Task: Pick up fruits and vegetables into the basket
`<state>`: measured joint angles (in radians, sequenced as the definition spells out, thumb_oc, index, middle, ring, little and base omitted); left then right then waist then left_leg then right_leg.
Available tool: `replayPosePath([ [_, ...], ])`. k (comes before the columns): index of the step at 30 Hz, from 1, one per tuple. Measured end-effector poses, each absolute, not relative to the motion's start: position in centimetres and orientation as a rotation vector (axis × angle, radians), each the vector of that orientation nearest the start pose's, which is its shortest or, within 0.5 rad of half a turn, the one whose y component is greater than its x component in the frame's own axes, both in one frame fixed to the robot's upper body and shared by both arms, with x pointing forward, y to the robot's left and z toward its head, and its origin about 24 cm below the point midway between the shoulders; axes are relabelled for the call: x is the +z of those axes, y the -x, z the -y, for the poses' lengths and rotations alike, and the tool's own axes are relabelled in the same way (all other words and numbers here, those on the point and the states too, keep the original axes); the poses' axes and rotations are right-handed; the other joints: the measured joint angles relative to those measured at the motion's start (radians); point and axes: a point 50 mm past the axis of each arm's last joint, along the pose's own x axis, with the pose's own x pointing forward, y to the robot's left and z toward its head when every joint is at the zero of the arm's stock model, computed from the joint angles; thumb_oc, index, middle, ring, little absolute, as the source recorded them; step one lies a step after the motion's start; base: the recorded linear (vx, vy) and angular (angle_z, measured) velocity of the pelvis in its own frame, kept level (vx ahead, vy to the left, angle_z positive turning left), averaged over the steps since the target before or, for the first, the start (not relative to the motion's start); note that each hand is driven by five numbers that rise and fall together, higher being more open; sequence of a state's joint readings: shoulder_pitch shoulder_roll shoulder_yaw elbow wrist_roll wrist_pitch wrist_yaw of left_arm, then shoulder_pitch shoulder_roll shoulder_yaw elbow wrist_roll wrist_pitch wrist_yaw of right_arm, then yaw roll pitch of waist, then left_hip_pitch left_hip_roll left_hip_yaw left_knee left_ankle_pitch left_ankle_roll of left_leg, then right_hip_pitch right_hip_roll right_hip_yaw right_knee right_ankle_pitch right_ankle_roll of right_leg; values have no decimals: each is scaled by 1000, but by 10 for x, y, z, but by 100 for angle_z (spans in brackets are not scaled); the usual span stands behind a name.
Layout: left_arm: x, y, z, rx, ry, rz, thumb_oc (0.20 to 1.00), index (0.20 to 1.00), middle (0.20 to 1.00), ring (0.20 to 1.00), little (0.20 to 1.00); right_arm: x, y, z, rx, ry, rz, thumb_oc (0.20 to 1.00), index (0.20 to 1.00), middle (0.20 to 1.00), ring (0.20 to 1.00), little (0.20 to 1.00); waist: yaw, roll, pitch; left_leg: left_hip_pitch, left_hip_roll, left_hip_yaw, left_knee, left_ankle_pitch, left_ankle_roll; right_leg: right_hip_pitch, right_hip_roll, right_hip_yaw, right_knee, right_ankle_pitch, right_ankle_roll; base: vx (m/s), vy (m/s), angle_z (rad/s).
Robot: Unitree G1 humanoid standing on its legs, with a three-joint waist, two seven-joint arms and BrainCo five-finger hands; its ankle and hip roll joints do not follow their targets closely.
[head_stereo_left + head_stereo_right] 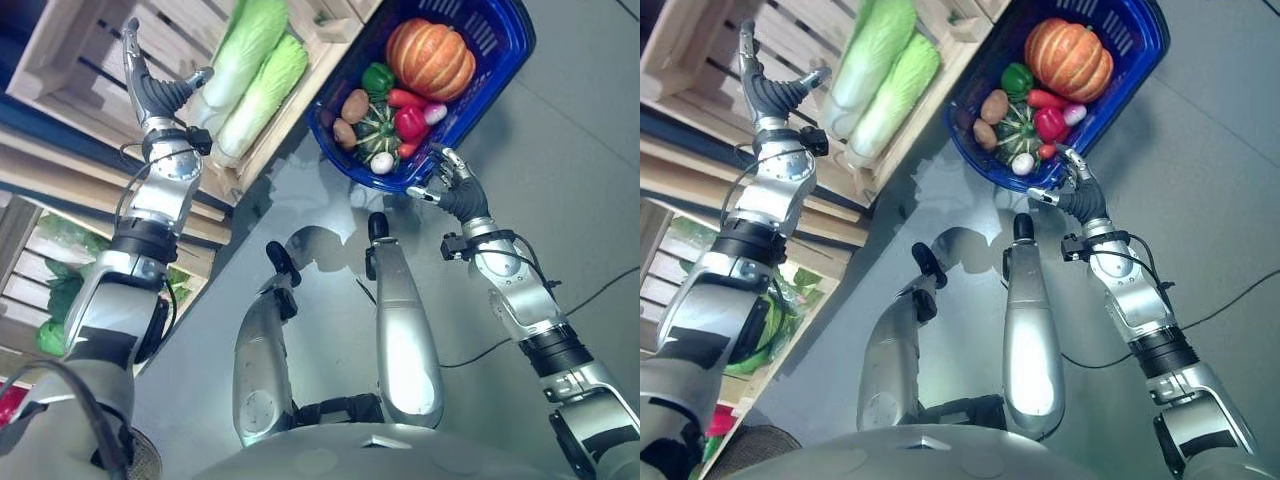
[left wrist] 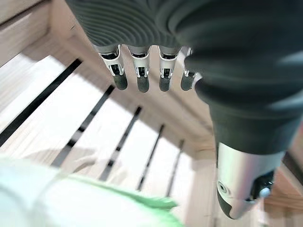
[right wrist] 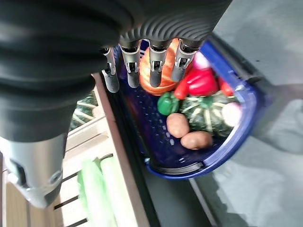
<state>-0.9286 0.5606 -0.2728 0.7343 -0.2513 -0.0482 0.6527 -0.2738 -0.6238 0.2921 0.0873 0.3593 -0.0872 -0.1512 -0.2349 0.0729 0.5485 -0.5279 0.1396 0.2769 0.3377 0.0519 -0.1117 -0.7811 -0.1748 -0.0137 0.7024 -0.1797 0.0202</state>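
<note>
Cabbages (image 1: 255, 70), two pale green heads lying side by side, rest in a slatted wooden crate (image 1: 70, 55) at about eleven o'clock in the head views. The left hand (image 1: 150, 85) is raised over the crate's bare slats just beside them, at their nine o'clock, its fingers straight and spread with the thumb held apart and nothing in its grasp; in the left wrist view a pale green leaf edge of the cabbage (image 2: 94, 203) lies past the fingertips (image 2: 142, 85), not touching them. At about one o'clock a blue basket (image 1: 500, 60) sits on the grey floor (image 1: 580, 180), touching the crate's corner. It holds an orange pumpkin (image 1: 432, 57), a green pepper (image 1: 377, 78), a red pepper (image 1: 410, 123), two potatoes (image 1: 350, 115), a dark green striped squash (image 1: 378, 130) and a small white round vegetable (image 1: 382, 161). The right hand (image 1: 450, 185) hovers at the basket's near rim, at its six o'clock, fingers relaxed and loosely parted, empty; in the right wrist view its fingers (image 3: 156, 66) hang above the basket's contents.
</note>
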Motion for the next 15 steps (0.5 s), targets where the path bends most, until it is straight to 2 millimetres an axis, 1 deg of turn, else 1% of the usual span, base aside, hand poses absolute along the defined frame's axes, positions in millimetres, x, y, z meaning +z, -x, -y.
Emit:
replayPosePath([
  [3, 210, -392, -246, 653, -282, 265, 1000, 1000, 1000, 1000, 1000, 110, -295, 198, 143, 305, 181, 1000, 1000, 1000, 1000, 1000, -19, 0, 0, -27, 1, 15, -12, 3, -5, -46, 7, 14, 7, 6, -10, 1, 48, -12],
  [5, 210, -394, -251, 675, -252, 217, 1000, 1000, 1000, 1000, 1000, 113, -294, 198, 159, 311, 190, 1000, 1000, 1000, 1000, 1000, -28, 0, 0, -46, 1, 17, -13, 3, -7, -71, 11, 22, 9, 6, -10, 4, 29, -9],
  [8, 204, -396, -257, 699, -225, 151, 1000, 1000, 1000, 1000, 1000, 113, -294, 197, 164, 313, 188, 1000, 1000, 1000, 1000, 1000, -43, 0, 0, -69, 1, 20, -12, 3, -7, -97, 12, 26, 10, 6, -11, 1, 8, -2],
  [11, 199, -396, -262, 722, -231, 110, 1000, 1000, 1000, 1000, 1000, 113, -294, 197, 165, 313, 189, 1000, 1000, 1000, 1000, 1000, -44, 0, 0, -91, 2, 24, -9, 3, -7, -123, 14, 31, 13, 7, -12, -3, -1, -1],
  [15, 200, -397, -269, 741, -248, 63, 1000, 1000, 1000, 1000, 1000, 113, -294, 197, 163, 313, 190, 1000, 1000, 1000, 1000, 1000, -44, -1, 0, -143, 10, 16, 11, 1, -8, -162, 18, 25, 14, 13, -21, 0, 0, 0],
])
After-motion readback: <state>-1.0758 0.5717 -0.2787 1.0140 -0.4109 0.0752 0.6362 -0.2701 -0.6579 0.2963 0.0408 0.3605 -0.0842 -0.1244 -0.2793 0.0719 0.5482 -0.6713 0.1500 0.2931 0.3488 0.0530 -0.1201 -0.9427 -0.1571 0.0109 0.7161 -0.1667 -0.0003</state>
